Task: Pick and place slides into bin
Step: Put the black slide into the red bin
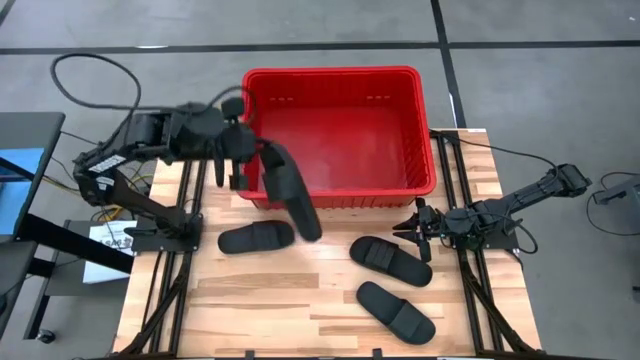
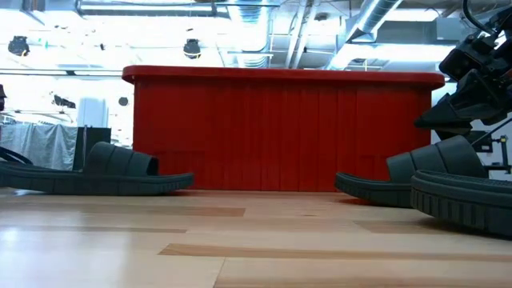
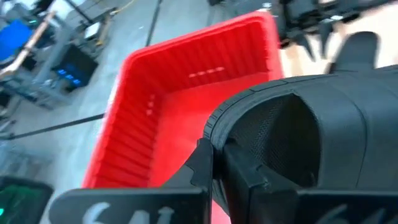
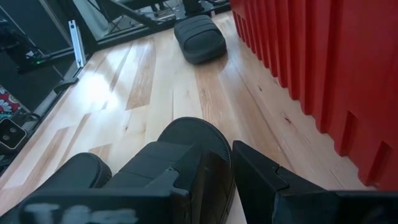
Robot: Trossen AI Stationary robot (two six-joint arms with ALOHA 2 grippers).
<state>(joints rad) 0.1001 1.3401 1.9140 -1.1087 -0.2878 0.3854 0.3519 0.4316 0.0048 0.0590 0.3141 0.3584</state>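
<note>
The left gripper [image 1: 243,150] is hanging over the front-left corner of the red bin [image 1: 340,75], its fingers closed on one end of a black slide [image 1: 290,190] — the sandal is dangling tilted, one end up by the bin's left rim and the other sloping out past the bin's front wall above the desk [image 1: 300,310]. In the left wrist view the held slide [image 3: 311,137] is filling the foreground, with the bin's ribbed inner wall [image 3: 143,118] showing beyond it.

Three more slides are lying on the desk in front of the bin: one [image 1: 256,237] just off the bin's front-left corner, under the dangling sandal's low end; a second [image 1: 390,260] near the bin's front-right corner; a third [image 1: 396,310] farther out from the bin, beside the second.

The right gripper [image 1: 417,228] is sitting low just off the bin's front-right corner, fingers spread apart, pointing at the second slide [image 4: 186,162] and holding nothing — one finger [image 4: 273,180] is showing right beside the sandal's end
</note>
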